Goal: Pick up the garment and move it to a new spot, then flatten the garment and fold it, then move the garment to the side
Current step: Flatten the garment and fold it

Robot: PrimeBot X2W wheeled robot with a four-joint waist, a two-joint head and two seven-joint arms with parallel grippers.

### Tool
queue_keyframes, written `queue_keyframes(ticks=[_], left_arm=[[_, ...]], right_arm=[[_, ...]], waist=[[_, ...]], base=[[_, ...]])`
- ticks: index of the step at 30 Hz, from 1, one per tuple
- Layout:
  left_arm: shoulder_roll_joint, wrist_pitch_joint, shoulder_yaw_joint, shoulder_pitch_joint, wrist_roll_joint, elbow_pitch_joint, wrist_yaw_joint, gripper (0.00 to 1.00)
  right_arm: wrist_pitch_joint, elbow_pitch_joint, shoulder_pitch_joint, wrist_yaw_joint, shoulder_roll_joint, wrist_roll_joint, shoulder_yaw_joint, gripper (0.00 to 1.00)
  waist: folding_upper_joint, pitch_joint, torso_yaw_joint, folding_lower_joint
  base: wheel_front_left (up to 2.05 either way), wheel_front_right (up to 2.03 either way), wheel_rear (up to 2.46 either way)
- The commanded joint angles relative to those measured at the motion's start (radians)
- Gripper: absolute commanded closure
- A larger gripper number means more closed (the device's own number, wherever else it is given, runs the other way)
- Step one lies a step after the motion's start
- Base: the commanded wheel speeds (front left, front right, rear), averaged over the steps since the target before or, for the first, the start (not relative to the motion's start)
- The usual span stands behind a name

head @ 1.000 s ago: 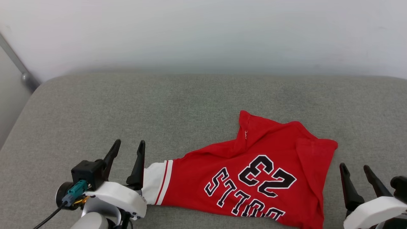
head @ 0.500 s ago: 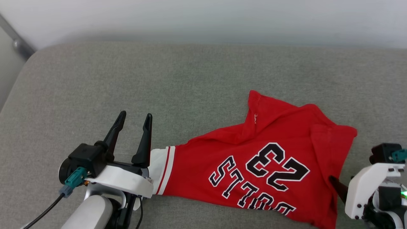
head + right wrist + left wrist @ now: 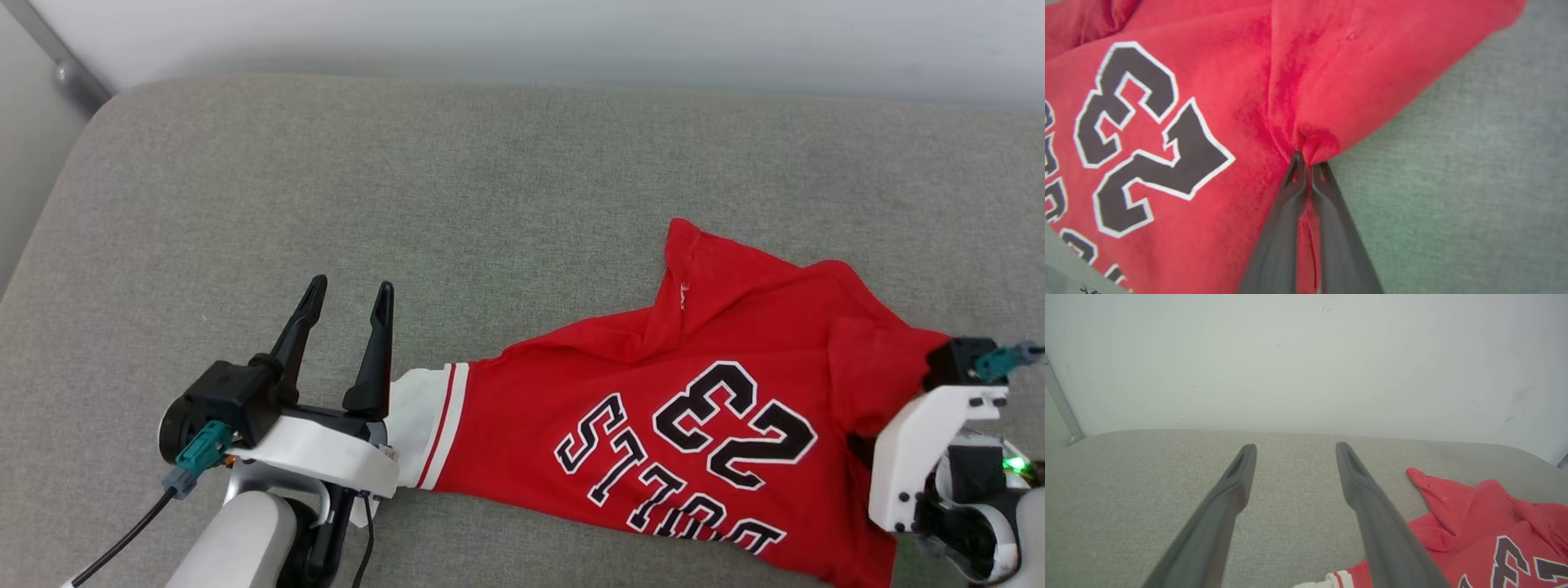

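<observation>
The garment [image 3: 678, 408] is a red jersey with black white-edged lettering, lying crumpled on the grey cushion [image 3: 408, 204], its white striped sleeve pointing left. Along its right edge my right gripper [image 3: 1308, 161] is shut on a pinched fold of the red cloth [image 3: 1314, 143]; in the head view a dark fingertip shows just left of its white housing [image 3: 922, 449]. Beside the white sleeve [image 3: 416, 416] my left gripper [image 3: 347, 302] stands open with nothing between its fingers [image 3: 1237, 486]. The garment [image 3: 1486, 535] lies to the right of them in the left wrist view.
A pale wall [image 3: 531, 33] runs along the cushion's far edge. A grey metal bar [image 3: 61, 61] slants at the back left corner. Bare grey cushion spreads left of and beyond the garment.
My right gripper has swung in over the garment's right edge and shut on a fold of it. The head camera tilted down, shifting the whole picture. The left gripper stays open by the sleeve.
</observation>
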Motion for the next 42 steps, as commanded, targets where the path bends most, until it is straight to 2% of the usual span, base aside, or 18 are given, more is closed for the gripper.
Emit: queue_keyframes(ticks=[1, 7, 17, 23, 25, 30, 31, 33, 34, 38, 42], left_arm=[[-0.003, -0.003, 0.008, 0.009, 0.009, 0.006, -0.006, 0.0], [-0.02, -0.002, 0.016, 0.015, 0.027, 0.028, -0.027, 0.0], [-0.055, -0.002, 0.004, -0.037, 0.052, 0.042, -0.067, 0.0], [-0.094, -0.002, 0.027, -0.084, 0.074, 0.043, -0.103, 0.0], [-0.1, -0.002, 0.031, -0.089, 0.08, 0.045, -0.108, 0.0], [-0.127, -0.002, 0.051, -0.103, 0.1, 0.055, -0.134, 0.0], [-0.132, -0.002, 0.055, -0.102, 0.106, 0.058, -0.138, 0.0], [-0.14, -0.002, 0.065, -0.101, 0.115, 0.064, -0.146, 0.0], [-0.143, -0.002, 0.07, -0.099, 0.119, 0.067, -0.149, 0.0], [-0.149, -0.002, 0.086, -0.08, 0.137, 0.085, -0.158, 0.0], [-0.144, -0.002, 0.104, -0.06, 0.149, 0.104, -0.16, 0.0]], right_arm=[[-0.025, -0.01, -0.031, 0.0, -0.012, -0.008, 0.016, 1.0], [-0.123, -0.031, -0.154, 0.0, -0.065, -0.031, 0.098, 1.0], [-0.263, 0.118, -0.42, 0.0, -0.098, -0.054, 0.188, 1.0], [-0.434, 0.3, -0.618, 0.0, -0.103, -0.086, 0.223, 1.0], [-0.463, 0.334, -0.635, 0.0, -0.099, -0.092, 0.224, 1.0], [-0.568, 0.515, -0.674, 0.0, -0.079, -0.095, 0.239, 1.0], [-0.588, 0.552, -0.674, 0.0, -0.077, -0.092, 0.238, 0.89], [-0.625, 0.615, -0.675, 0.0, -0.078, -0.093, 0.24, 0.42], [-0.645, 0.641, -0.675, 0.0, -0.072, -0.088, 0.245, 0.0], [-0.733, 0.705, -0.673, 0.0, -0.068, -0.082, 0.274, 0.0], [-0.85, 0.715, -0.64, 0.0, -0.075, -0.07, 0.278, 0.0]], waist=[[0.0, -0.009, -0.004, 0.0], [0.0, -0.033, -0.005, 0.0], [0.0, 0.024, 0.062, 0.0], [0.0, 0.114, 0.12, 0.0], [0.0, 0.125, 0.126, 0.0], [0.0, 0.16, 0.14, 0.0], [0.0, 0.163, 0.14, 0.0], [0.0, 0.165, 0.139, 0.0], [0.0, 0.164, 0.136, 0.0], [0.0, 0.139, 0.112, 0.0], [0.0, 0.088, 0.08, 0.0]], base=[[0.0, 0.0, 0.0], [0.0, 0.0, 0.0], [0.0, 0.0, 0.0], [0.0, 0.0, 0.0], [0.0, 0.0, 0.0], [0.0, 0.0, 0.0], [0.0, 0.0, 0.0], [0.0, 0.0, 0.0], [0.0, 0.0, 0.0], [0.0, 0.0, 0.0], [0.0, 0.0, 0.0]])
